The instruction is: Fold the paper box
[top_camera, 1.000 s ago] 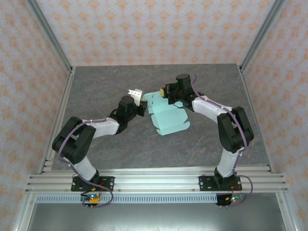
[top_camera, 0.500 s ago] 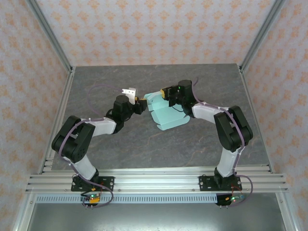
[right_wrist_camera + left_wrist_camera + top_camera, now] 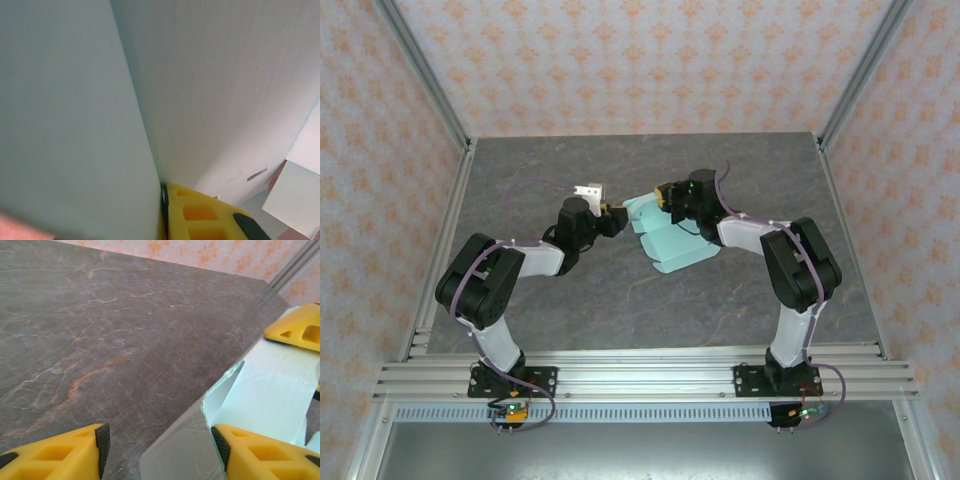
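The paper box (image 3: 675, 245) is a pale mint-green card sheet, partly folded, lying mid-table. My left gripper (image 3: 612, 217) reaches its left edge. In the left wrist view that gripper (image 3: 160, 445) is open, and a flap of the paper box (image 3: 270, 395) stands between the jaws against the right pad (image 3: 218, 442). My right gripper (image 3: 663, 196) is at the sheet's far edge. In the right wrist view the paper box (image 3: 225, 75) looms close, and the right gripper (image 3: 162, 192) is shut on a folded panel, with one yellow finger (image 3: 200, 215) showing.
The grey stone table (image 3: 570, 290) has patterned walls on three sides and metal posts at its corners. An aluminium rail (image 3: 640, 375) carrying both arm bases runs along the near edge. The right gripper's yellow finger (image 3: 295, 330) shows beyond the flap in the left wrist view.
My left gripper's jaws have opened and it has shifted slightly left. The right gripper has stayed on the card, and the sheet has shifted a little under it.
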Controlling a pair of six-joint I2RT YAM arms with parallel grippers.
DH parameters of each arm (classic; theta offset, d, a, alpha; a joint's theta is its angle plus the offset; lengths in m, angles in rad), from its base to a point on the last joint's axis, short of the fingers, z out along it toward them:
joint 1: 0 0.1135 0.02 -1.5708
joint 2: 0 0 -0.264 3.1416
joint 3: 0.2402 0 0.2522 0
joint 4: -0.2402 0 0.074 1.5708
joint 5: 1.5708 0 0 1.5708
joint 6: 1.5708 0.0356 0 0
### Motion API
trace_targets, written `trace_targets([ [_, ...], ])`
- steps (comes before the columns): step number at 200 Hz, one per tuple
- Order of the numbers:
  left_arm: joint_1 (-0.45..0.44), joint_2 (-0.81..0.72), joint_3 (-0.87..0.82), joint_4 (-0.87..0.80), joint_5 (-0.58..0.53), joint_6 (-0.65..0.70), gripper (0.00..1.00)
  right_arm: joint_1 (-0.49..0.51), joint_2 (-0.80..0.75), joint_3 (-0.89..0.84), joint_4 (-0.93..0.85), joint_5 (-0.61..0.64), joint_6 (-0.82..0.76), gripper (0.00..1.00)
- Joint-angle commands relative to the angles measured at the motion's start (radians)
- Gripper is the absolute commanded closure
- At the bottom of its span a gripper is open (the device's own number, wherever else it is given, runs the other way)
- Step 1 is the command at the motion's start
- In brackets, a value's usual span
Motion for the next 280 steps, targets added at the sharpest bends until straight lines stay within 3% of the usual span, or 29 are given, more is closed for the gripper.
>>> trace_targets([
  [1, 0.023, -0.040, 0.004, -0.015, -0.016, 0.025, 0.42, -0.002, 0.029, 0.006, -0.004, 0.035, -0.060, 0.83],
  [81, 0.014, 0.077, 0.082, 0.084, 0.107, -0.087, 0.36, 0.010, 0.058, 0.016, 0.032, 0.036, -0.047, 0.80],
  [124, -0.019, 0.090, 0.084, 0.073, 0.117, -0.098, 0.36, 0.022, 0.065, -0.008, 0.085, 0.046, -0.025, 0.81],
  [256, -0.048, 0.091, 0.180, -0.274, 0.092, 0.089, 0.45, 0.031, 0.079, -0.027, 0.197, 0.043, 0.024, 0.81],
  [280, -0.048, 0.080, 0.195, -0.318, 0.111, 0.137, 0.54, 0.032, 0.083, -0.029, 0.203, 0.038, 0.028, 0.81],
])
